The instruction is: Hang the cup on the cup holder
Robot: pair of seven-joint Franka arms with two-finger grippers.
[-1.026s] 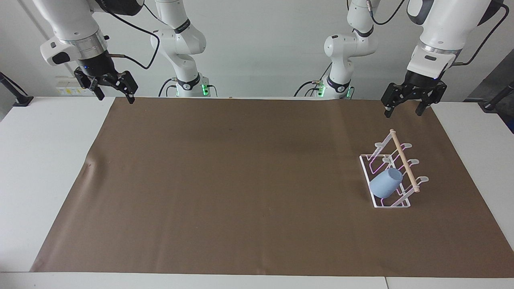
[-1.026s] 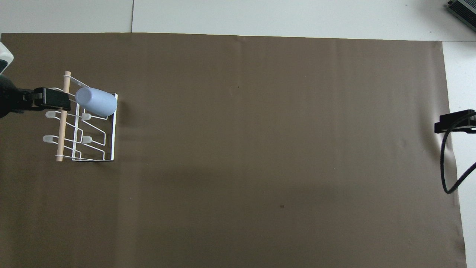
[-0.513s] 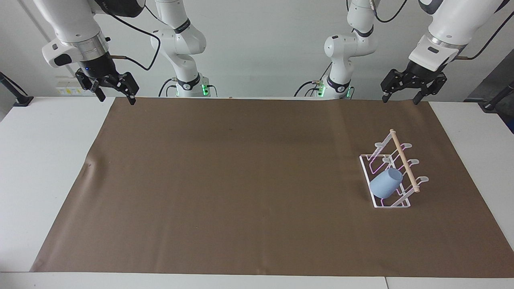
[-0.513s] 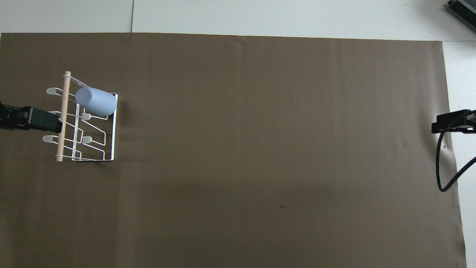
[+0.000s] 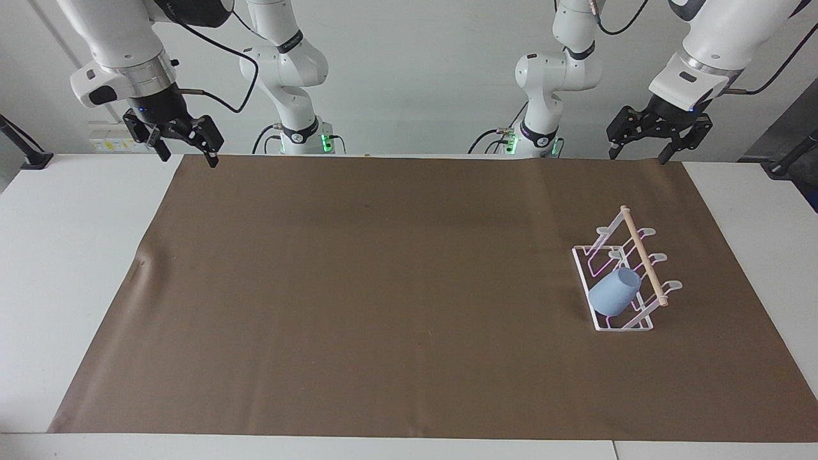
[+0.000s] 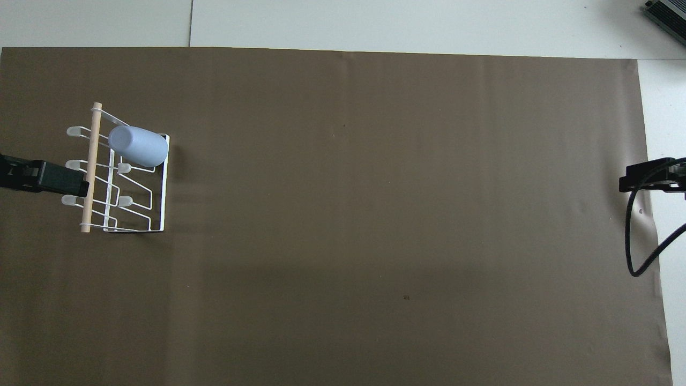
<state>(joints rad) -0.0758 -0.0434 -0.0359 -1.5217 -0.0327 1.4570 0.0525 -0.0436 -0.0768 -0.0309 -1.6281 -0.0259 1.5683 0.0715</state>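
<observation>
A: surface check?
B: white counter (image 5: 57,268), brown paper mat (image 5: 396,287) over most of it, a few creases at the right arm's end. Plain white wall (image 5: 415,76) at the robots' end; a dark box corner (image 6: 667,13) shows at the counter edge farthest from the robots

A: task items?
B: cup holder (image 5: 618,276) sits on the mat toward the left arm's end. White wire frame, rectangular base, slanted prongs with rounded tips, wooden dowel (image 5: 644,257) across the top. Cup (image 5: 613,292) is light blue, tilted, base end up toward the dowel and mouth pointing away from it. It hangs on the prong farthest from the robots; the other prongs are bare

A: arms?
B: both up in the air over the two ends of the mat, well clear of the holder. Left gripper (image 5: 639,153) is over the mat at its own end, fingers (image 5: 664,155) spread and holding nothing. In the overhead view one of its fingers (image 6: 59,179) overlaps the dowel's end of the holder, but the facing view shows it raised and well apart

A: right one?
B: right gripper (image 5: 186,155) is over the other end of the mat, cable (image 5: 223,57) looping off the wrist, fingers (image 5: 211,156) spread, empty. Only its tip (image 6: 646,176) and the cable show from overhead
</observation>
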